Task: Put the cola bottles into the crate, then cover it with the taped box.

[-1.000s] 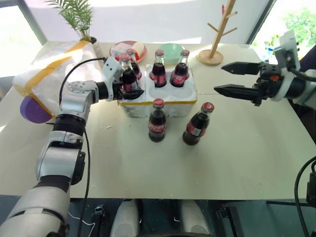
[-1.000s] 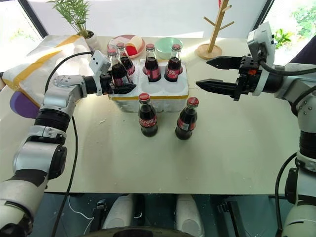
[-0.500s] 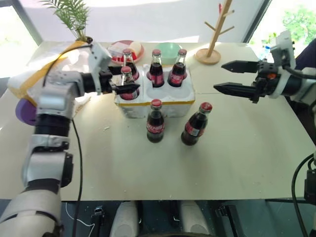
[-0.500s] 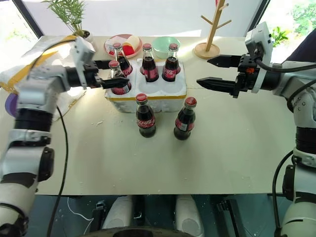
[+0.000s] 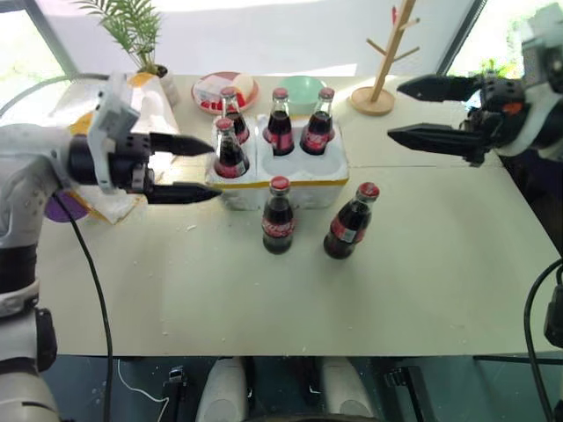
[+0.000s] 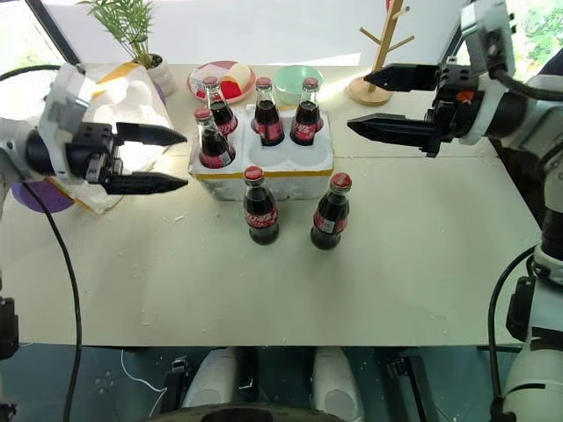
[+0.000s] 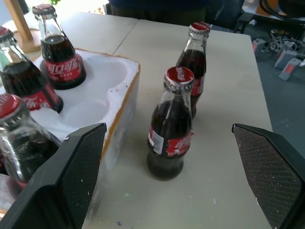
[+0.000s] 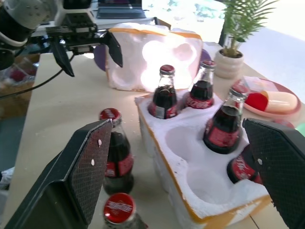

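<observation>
**A:** Over the table in the head views, where does the job stand?

**B:** Four cola bottles (image 5: 230, 150) sit in the crate (image 5: 280, 180), just past the tips of the left gripper (image 5: 195, 167). Two more stand on the table in front of the crate, nearer the robot. Two wells are bare, so loading looks unfinished. The taped box (image 6: 119, 105) lies behind that gripper, likely parked until the bottles are in. Both grippers hover level, pointing inward, fingers spread, holding nothing; the right gripper (image 6: 378, 102) hangs well apart from the crate.

**A:** And the left wrist view?

**B:** Between its parted fingers (image 7: 78, 164) stands a loose bottle (image 7: 172, 129), another behind it, the crate's yellow-banded wall beside them.

**A:** The right wrist view?

**B:** Its wide fingers (image 8: 88, 174) frame the crate's two vacant wells; beyond them the box shows its hollow side, a loose bottle (image 8: 116, 157) close by.
</observation>
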{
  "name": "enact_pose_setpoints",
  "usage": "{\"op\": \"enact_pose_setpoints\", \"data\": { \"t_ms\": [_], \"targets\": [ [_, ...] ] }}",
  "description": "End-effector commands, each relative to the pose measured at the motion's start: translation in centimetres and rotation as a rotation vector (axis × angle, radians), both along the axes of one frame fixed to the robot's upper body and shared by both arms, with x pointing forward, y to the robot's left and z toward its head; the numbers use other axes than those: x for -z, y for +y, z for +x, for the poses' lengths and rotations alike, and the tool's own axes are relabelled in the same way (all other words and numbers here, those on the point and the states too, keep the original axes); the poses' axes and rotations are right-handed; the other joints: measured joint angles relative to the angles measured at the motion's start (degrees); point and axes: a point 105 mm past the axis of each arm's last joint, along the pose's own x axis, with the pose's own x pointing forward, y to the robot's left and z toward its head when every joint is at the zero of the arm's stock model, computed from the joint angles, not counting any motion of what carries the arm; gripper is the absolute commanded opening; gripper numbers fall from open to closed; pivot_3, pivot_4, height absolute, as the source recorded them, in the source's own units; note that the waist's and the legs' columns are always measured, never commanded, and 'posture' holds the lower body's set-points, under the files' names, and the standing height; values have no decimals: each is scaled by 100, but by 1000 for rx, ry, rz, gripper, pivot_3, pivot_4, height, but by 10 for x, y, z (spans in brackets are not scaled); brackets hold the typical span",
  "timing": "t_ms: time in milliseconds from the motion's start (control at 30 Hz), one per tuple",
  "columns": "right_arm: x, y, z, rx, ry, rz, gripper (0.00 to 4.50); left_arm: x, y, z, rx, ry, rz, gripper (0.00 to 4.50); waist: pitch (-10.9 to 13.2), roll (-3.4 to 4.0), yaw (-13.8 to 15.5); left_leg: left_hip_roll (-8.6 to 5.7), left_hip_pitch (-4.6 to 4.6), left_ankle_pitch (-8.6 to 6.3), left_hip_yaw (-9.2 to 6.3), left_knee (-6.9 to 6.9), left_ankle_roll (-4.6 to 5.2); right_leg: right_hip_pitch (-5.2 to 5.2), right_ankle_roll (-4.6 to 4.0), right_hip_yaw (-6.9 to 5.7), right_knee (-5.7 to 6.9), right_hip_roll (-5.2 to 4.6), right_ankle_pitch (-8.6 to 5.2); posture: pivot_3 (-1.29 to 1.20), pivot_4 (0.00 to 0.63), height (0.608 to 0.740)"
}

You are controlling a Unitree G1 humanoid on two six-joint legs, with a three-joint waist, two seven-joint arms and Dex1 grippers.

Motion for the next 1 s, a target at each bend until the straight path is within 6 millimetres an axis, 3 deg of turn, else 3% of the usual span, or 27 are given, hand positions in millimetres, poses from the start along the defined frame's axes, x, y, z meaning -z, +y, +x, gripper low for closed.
{"op": "enact_pose_setpoints", "data": {
  "t_ms": [33, 133, 267, 400, 700, 1000],
  "targets": [
    [-6, 1, -9, -4, -42, -4, 4500, 8, 2, -8, 7, -43, 87, 4422, 0, 2, -5, -1, 0, 0, 1, 0, 0, 0, 0, 1, 0, -2, 0, 0, 150, 740],
    [-7, 2, -7, 3, -38, 1, 4500, 25, 0, -3, -6, -20, 92, 4422, 0, 5, -7, -4, 5, 0, 8, 0, 0, -1, 0, 6, 2, -6, 0, 0, 150, 740],
    [-5, -3, -3, 21, -27, -15, 4500, 54, -22, 6, 28, 19, 71, 4422, 0, 4, 42, -5, 5, 0, 6, 1, 0, 4, 0, 5, 1, -3, 0, 0, 150, 740],
    [-5, -7, 3, 39, -24, -18, 4500, 69, -41, 20, 41, 25, 70, 4422, 0, 2, 30, -9, 4, -1, 7, 3, 1, 6, 1, 7, -1, -4, 1, 0, 150, 740],
    [7, -19, 8, 67, 24, -53, 4500, 82, -65, 39, 90, 40, 56, 4422, -1, 5, 25, -3, 4, -1, 3, 1, 2, 1, 0, 7, 1, 11, 0, 0, 150, 740],
    [10, -18, 8, 69, 20, -49, 4500, 95, -87, 54, 132, 81, 65, 4422, -1, 5, 30, -4, 4, -1, 4, 3, 3, 2, 0, 8, 0, 9, 0, 0, 150, 740]
  ]
}}
